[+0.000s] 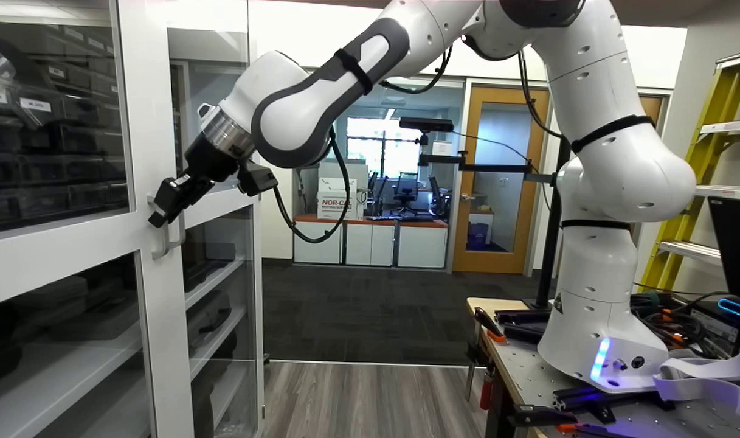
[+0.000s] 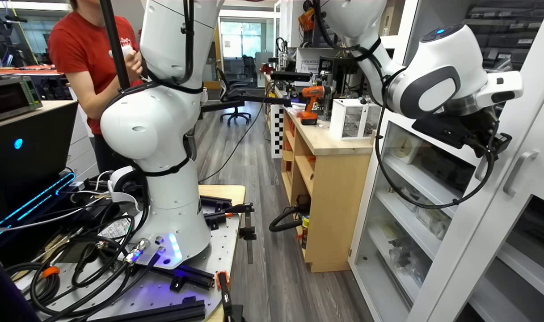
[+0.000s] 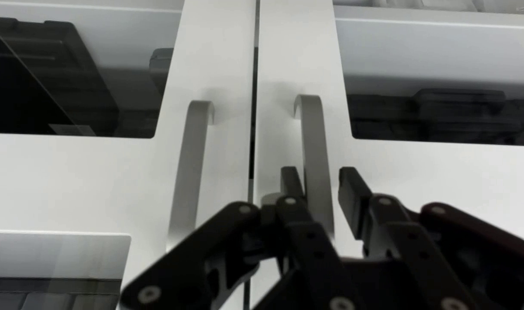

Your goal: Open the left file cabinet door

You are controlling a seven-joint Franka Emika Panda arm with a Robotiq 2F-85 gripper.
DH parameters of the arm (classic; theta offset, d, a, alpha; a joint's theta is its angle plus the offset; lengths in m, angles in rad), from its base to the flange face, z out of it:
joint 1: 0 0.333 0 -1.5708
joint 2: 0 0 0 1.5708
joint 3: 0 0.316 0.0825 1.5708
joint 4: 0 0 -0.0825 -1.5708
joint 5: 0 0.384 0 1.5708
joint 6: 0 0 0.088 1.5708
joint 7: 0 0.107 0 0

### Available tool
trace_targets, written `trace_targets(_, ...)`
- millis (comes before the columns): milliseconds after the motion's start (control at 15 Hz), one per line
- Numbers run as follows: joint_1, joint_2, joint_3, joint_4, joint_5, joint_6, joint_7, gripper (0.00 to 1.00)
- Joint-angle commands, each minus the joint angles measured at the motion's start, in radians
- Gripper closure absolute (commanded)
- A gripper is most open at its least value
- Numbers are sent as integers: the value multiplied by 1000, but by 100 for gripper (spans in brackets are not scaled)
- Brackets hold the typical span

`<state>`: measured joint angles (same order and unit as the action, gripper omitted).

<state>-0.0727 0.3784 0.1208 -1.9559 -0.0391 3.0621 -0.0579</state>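
The cabinet has two white-framed glass doors, both shut, with a narrow dark gap between them. The left door (image 3: 438, 185) lies on the right in the wrist view, which appears upside down. Its grey bar handle (image 3: 315, 129) stands between my gripper's (image 3: 318, 168) two fingers. The fingers are apart, with a visible gap on one side of the bar; whether the other finger touches it I cannot tell. In both exterior views the gripper (image 1: 158, 218) (image 2: 500, 145) is at the left door's handle (image 1: 161, 246) (image 2: 481, 167), hiding its upper part.
The right door's handle (image 3: 190, 168) is close beside the gripper, also visible in an exterior view (image 2: 520, 172). A wooden bench (image 2: 339, 197) with a drill (image 2: 312, 103) stands by the cabinet. The robot's table (image 1: 515, 371) carries cables and clamps. A person (image 2: 93, 62) stands behind the robot.
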Motion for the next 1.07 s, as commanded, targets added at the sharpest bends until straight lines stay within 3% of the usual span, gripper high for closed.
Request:
trace_targets(0,-25,-12,18,-6,11,6,-17,97)
trace_targets(667,55,-92,-65,-92,10,-29,44,96)
trace_targets(1000,125,-162,-136,-176,-29,-37,138,96)
